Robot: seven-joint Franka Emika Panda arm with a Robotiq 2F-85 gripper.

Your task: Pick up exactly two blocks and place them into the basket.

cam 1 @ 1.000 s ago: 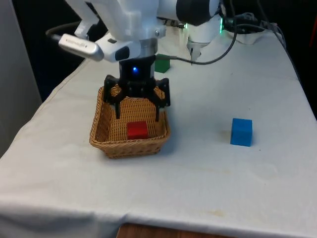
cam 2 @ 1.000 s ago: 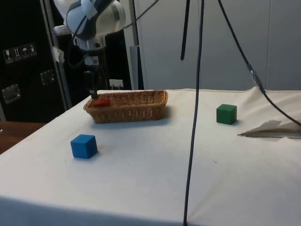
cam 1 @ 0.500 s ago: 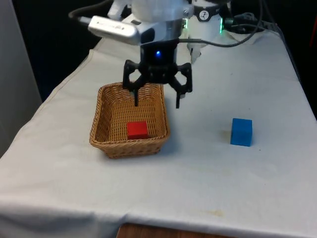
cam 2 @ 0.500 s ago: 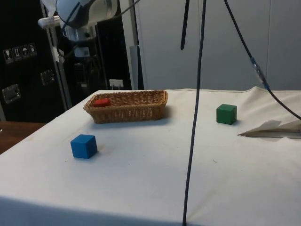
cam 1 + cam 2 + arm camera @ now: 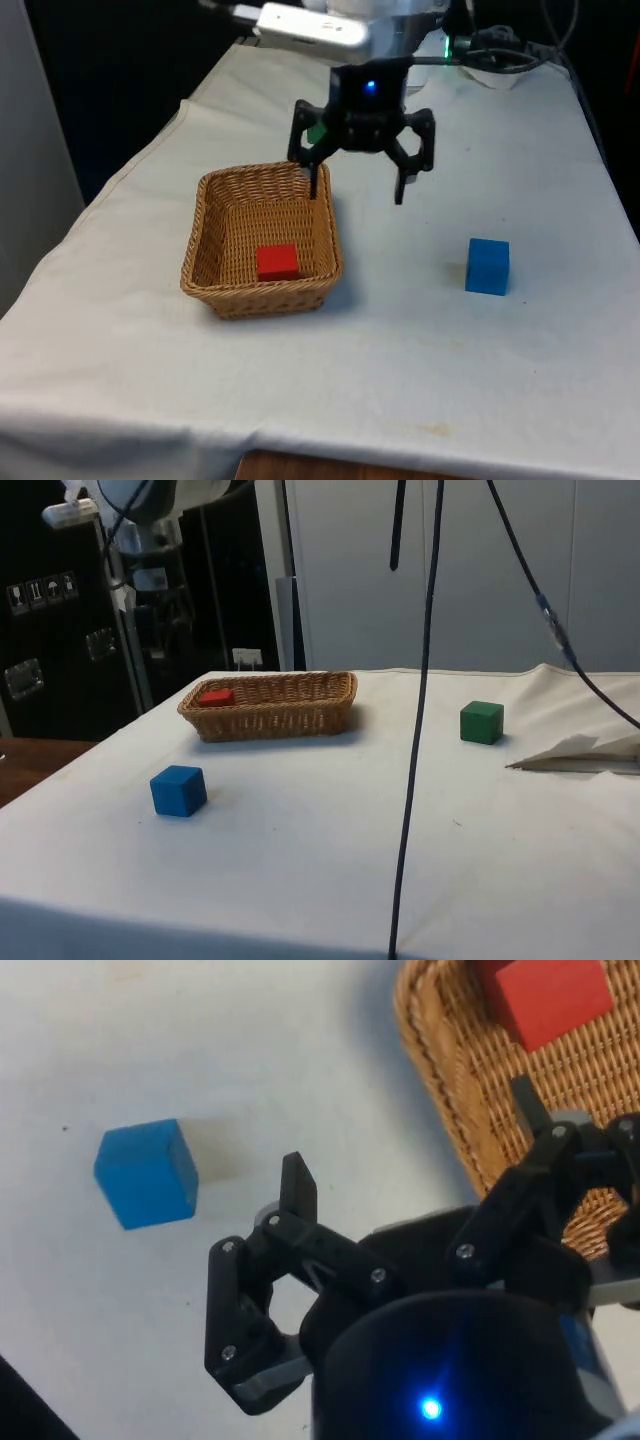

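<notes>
access | blue block (image 5: 487, 266) stands alone on open cloth (image 5: 420, 340); basket (image 5: 220, 275) wall rings red block (image 5: 277, 262)

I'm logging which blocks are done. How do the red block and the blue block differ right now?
The red block lies inside the wicker basket; the blue block sits on the bare white cloth, apart from the basket. They differ in colour. The open gripper hangs between them, holding neither. Both look like similar cubes.
</notes>
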